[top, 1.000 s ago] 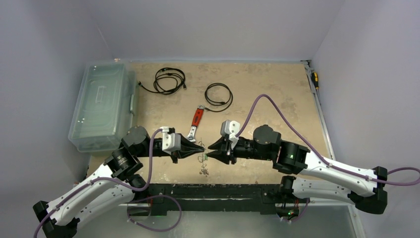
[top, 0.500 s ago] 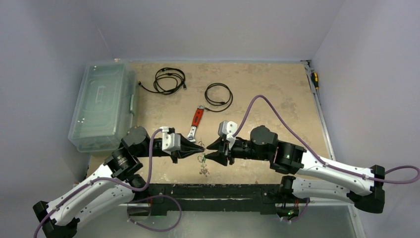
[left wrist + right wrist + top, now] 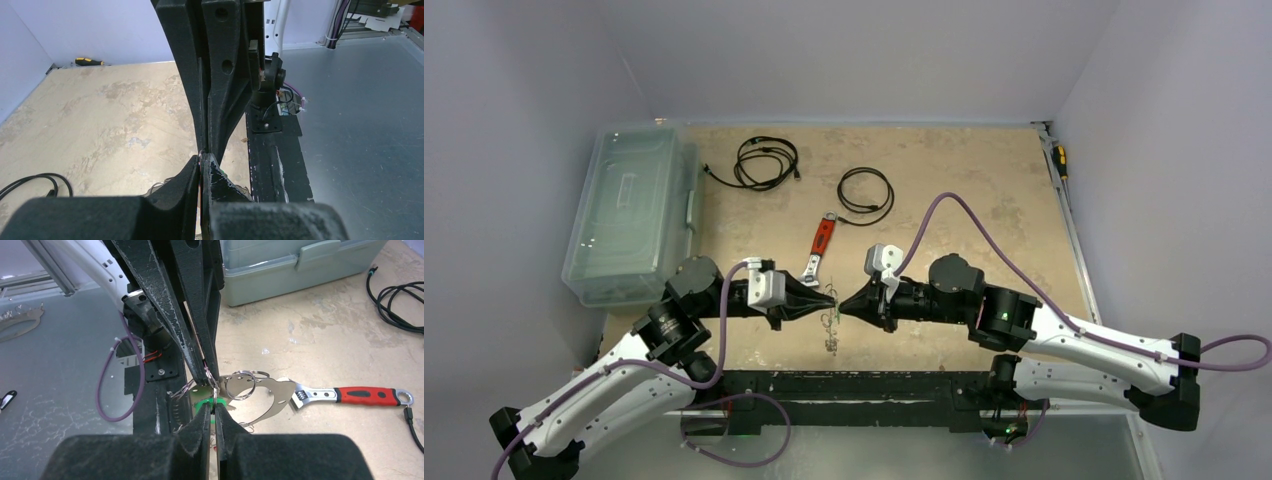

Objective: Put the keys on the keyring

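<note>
Bin (image 3: 629,212): on the table (image 3: 984,200), along its left edge.
Left cable (image 3: 766,160): far side, right of the bin.
Right cable (image 3: 866,194): right of the left cable and nearer, just behind the wrench.
Wrench (image 3: 820,247): mid-table, behind the gripper tips.
Screwdriver (image 3: 1059,160): far right edge.
Left gripper (image 3: 830,298), right gripper (image 3: 842,304): tip to tip, near the table's near edge.
Keyring (image 3: 831,323): at and below the meeting tips.
Keys (image 3: 210,403): at the right gripper's tips.

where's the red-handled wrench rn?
Top view: the wrench lies flat on the table near centre, between the left gripper and the smaller cable coil.
</note>
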Controlling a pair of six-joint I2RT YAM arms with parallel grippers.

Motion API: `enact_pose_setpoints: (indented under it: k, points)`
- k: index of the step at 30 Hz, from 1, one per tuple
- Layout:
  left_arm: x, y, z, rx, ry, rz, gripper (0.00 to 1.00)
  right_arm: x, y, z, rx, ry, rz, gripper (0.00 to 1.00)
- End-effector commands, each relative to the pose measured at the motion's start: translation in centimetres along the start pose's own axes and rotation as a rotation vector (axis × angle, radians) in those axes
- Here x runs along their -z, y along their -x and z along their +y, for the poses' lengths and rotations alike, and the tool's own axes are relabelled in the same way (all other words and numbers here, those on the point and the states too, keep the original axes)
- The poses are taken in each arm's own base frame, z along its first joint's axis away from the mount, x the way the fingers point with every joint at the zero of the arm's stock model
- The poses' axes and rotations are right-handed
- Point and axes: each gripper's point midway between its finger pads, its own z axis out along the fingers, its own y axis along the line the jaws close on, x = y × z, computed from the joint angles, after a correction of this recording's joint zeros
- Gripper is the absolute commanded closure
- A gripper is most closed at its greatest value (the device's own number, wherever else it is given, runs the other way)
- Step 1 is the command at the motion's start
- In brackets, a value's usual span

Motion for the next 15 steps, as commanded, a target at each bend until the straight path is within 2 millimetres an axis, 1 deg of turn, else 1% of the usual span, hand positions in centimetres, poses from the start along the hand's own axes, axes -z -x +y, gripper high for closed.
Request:
enact_pose_setpoints:
  k: [1, 4, 15]
  points:
    - [0.04, 2.36, 0.06, -0.057, -0.004, -0.062, 1.00, 0.02, 1.52, 0.24, 0.011, 0.011, -0.062, 0.96]
    - [0.07, 2.42, -0.03, -0.059, -0.007, -0.065, 1.00, 0.00, 1.53, 0.21, 0.014, 0.011, -0.062, 1.00]
    - [0.41, 3.11, -0.13, -0.077, 0.001, -0.088, 1.00, -0.28, 1.05, 0.37, 0.013, 0.023, -0.069, 1.00]
